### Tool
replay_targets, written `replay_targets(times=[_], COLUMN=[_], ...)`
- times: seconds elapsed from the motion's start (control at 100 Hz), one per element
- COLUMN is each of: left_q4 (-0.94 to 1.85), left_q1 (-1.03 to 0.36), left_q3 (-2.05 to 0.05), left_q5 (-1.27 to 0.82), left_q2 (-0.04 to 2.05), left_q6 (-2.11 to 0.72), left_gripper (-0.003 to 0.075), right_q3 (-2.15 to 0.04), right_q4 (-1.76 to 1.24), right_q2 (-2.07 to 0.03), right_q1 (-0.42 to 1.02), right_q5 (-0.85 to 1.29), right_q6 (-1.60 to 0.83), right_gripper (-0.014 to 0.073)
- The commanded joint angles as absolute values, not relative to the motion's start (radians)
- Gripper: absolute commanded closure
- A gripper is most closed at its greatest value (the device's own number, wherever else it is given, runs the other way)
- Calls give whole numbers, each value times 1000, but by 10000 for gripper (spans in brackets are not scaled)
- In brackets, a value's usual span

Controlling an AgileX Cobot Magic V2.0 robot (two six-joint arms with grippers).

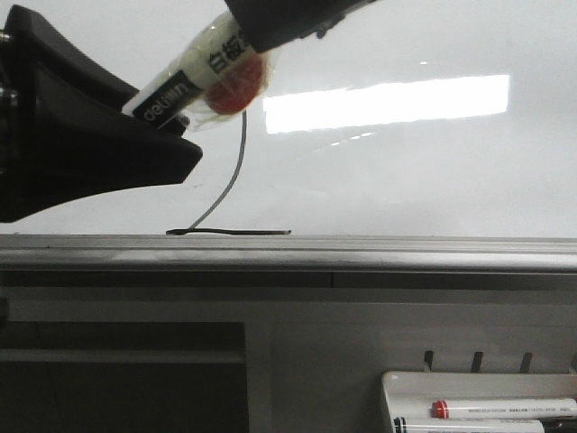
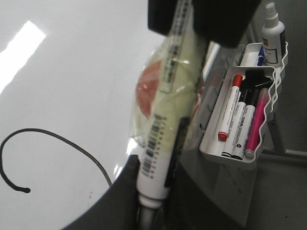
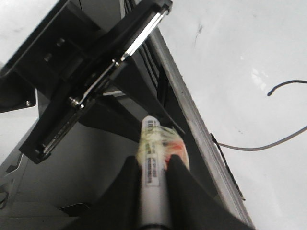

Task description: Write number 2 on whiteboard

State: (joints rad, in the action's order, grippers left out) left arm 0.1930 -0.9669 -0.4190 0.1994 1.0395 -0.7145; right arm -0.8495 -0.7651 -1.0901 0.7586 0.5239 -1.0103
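Note:
The whiteboard [image 1: 406, 171] fills the upper front view, with its grey ledge [image 1: 361, 253] below. The number 2 [image 1: 233, 176] shows its diagonal stroke and flat base line. Its top is hidden behind the marker [image 1: 194, 77], a white "deli" pen in a yellowish wrap with a red spot. My left gripper [image 1: 162, 117] is shut on the marker's lower end. My right gripper [image 1: 261, 36] is shut on its upper body. The left wrist view shows the marker [image 2: 160, 139] between my left fingers [image 2: 127, 201] and the 2's hooked curve [image 2: 48, 136]. The right wrist view shows the marker [image 3: 152, 163] in the jaws.
A small white tray [image 2: 216, 143] hangs beside the board with red [image 2: 229, 108], black and pink [image 2: 256, 124] markers, and a spray bottle [image 2: 273, 36] stands behind it. The tray also shows low right in the front view [image 1: 397, 388]. A dark shelf lies below the ledge.

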Motion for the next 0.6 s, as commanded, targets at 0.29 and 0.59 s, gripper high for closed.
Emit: replay_targets(times=[0.29, 0.59], left_q4=[458, 1022], left_q1=[-952, -820], left_q3=[-450, -450], left_q5=[364, 455], left_q2=[1031, 1031], left_q6=[-704, -704], left_gripper=[741, 741], right_q3=[-883, -883], right_q4=[-802, -802], right_q2=[-1048, -933], right_q1=[760, 760], right_q5=[157, -112], right_q6=[-1015, -1015], right_gripper=[-38, -2])
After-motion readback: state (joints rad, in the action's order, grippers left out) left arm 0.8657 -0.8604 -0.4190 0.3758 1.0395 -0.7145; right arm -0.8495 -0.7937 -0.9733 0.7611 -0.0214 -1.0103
